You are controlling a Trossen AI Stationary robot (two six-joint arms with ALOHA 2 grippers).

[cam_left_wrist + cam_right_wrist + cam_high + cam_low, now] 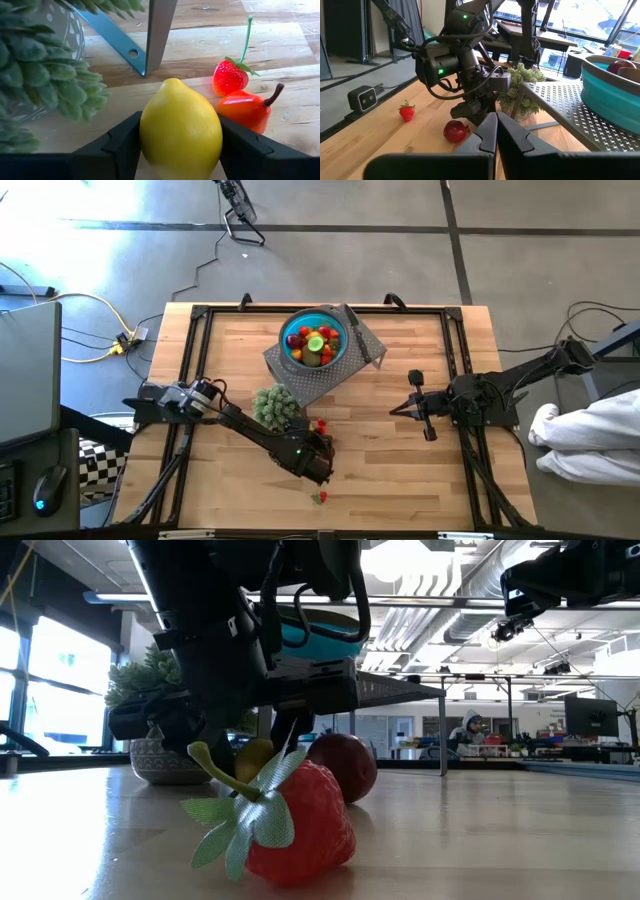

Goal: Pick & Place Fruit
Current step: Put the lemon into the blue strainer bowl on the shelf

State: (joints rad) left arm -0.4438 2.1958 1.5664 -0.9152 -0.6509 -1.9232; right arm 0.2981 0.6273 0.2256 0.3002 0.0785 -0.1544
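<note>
My left gripper is shut on a yellow lemon, near the table's middle and in front of the plant. Just beyond it on the wood lie a strawberry and a red-orange pear-shaped fruit. A dark red apple sits close by. Another strawberry lies on its side near the front edge. The blue bowl, with several fruits inside, stands on a grey perforated stand. My right gripper hangs shut at the table's right, touching nothing. My left gripper pinches the lemon between its two fingers, one finger on each of the lemon's opposite sides. The fingers slant down toward the table's far edge. Whether the lemon rests on the table or is clear of it, I cannot tell.
A potted green plant stands right beside the left arm. The stand's metal leg rises just beyond the fruit. A black-handled knife lies on the stand next to the bowl. Bare wood lies between the two arms.
</note>
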